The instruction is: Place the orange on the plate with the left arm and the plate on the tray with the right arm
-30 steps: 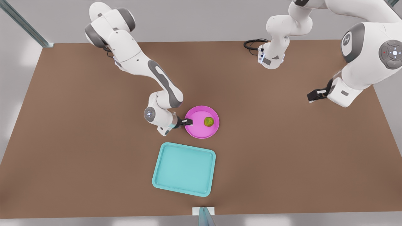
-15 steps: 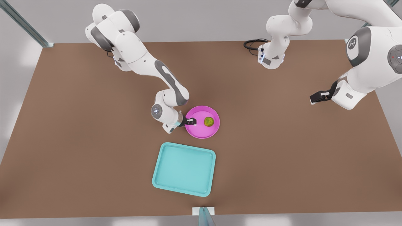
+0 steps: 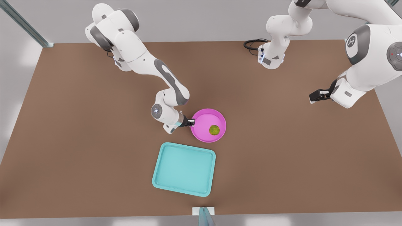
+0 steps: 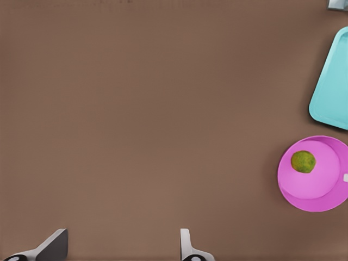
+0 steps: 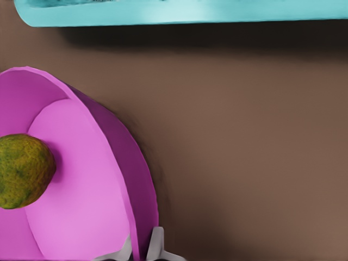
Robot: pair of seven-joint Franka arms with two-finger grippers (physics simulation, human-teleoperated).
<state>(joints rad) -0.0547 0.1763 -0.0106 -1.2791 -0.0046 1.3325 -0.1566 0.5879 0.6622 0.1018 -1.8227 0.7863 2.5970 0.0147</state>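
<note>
Plate (image 3: 208, 125), pink: on the desk (image 3: 282, 150) just beyond the tray (image 3: 184, 169), orange (image 3: 214, 130) resting inside it. Right gripper (image 3: 191, 122): clamped on the plate's rim. Left gripper (image 3: 315, 95): fingers spread, empty, well apart from the plate, waiting.

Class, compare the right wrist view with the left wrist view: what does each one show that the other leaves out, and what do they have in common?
Right wrist view alone: the right gripper shut on the plate, its fingers pinching the raised rim, and the plate tilted.

Left wrist view alone: the left gripper open over bare table, far from the plate, and most of the plate's round outline.

Both: the pink plate, the orange lying in it, part of the turquoise tray beside the plate, and the brown table.
</note>
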